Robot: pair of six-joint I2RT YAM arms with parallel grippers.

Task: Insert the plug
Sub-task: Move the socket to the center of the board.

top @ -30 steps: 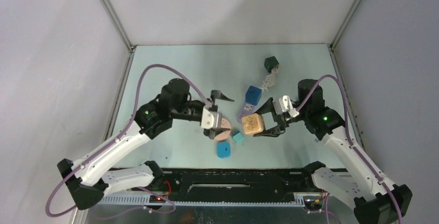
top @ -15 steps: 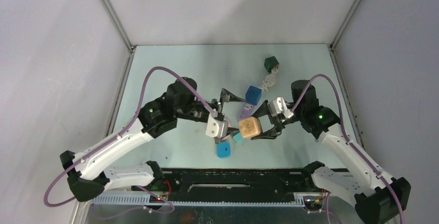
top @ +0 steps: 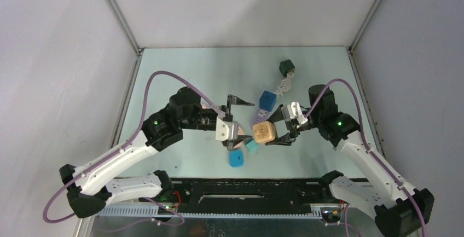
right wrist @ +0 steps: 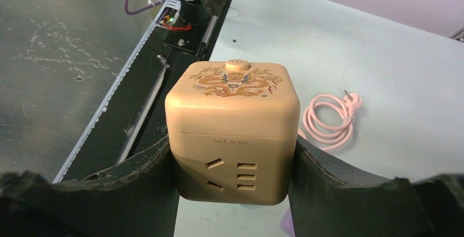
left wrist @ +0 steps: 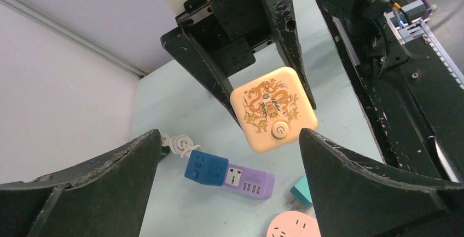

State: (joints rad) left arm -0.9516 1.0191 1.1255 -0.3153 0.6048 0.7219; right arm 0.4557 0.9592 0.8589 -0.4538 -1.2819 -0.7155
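Observation:
My right gripper [top: 272, 129] is shut on a tan cube socket [top: 265, 132] with a dragon print and holds it above the table. In the right wrist view the cube [right wrist: 232, 130] sits between both fingers [right wrist: 137, 188], with a socket face towards the camera. My left gripper [top: 237, 123] is open and empty, just left of the cube. In the left wrist view its jaws stand wide apart [left wrist: 230, 137] and frame the cube [left wrist: 273, 108]. A small teal plug [top: 251, 145] lies on the table below the cube; it also shows in the left wrist view [left wrist: 301, 190].
A pink round socket [left wrist: 294, 227] lies under my left gripper, with its pink cable [right wrist: 331, 119] coiled nearby. A blue cube [top: 267, 99] joined to a purple strip [top: 258, 117] lies behind. A blue block [top: 237, 158] lies in front. A dark green cube [top: 286, 66] with a white cable [top: 283, 86] is at the back.
My right gripper has carried the tan cube slightly left. My left gripper swung right toward it, then drew back a little; it stays open.

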